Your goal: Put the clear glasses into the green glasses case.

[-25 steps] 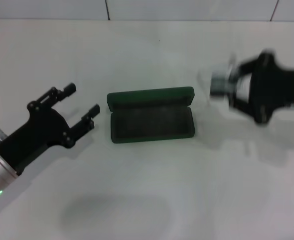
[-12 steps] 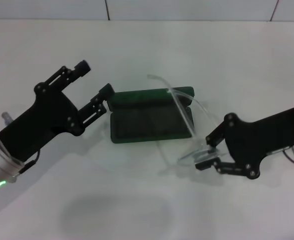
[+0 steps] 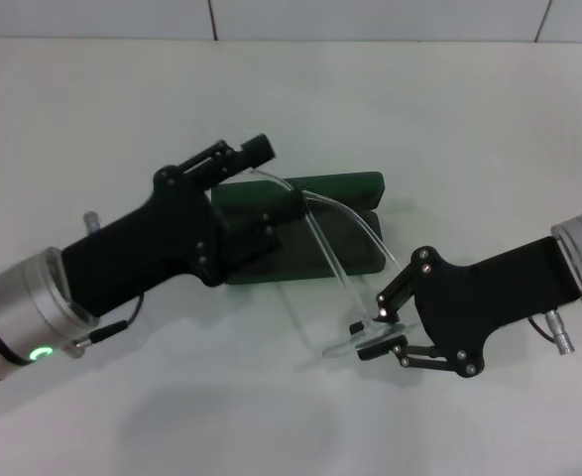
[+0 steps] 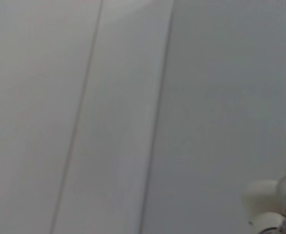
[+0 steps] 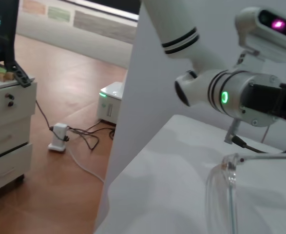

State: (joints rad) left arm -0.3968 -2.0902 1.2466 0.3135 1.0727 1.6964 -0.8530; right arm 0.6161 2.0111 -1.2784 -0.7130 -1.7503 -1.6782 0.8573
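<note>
We see a white worktop (image 3: 300, 89) from above, with two black grippers reaching toward its middle. The green glasses case (image 3: 355, 223) lies open near the centre of the worktop, its lid raised along the far side, and much of it is hidden behind the left arm. The left gripper (image 3: 269, 183) reaches across the near-left part of the case, its fingers (image 3: 256, 151) spread moderately apart over the lid and tray and holding nothing that we can make out. The right gripper (image 3: 370, 339) sits toward the near-right part of the worktop, just in front of the case's right end, with its fingers pinched on one lens of the clear glasses (image 3: 345, 268). The glasses are tilted, their thin see-through arms stretching up and back over the open case toward the left gripper. In the right wrist view, one clear lens (image 5: 220, 195) fills the near foreground.
</note>
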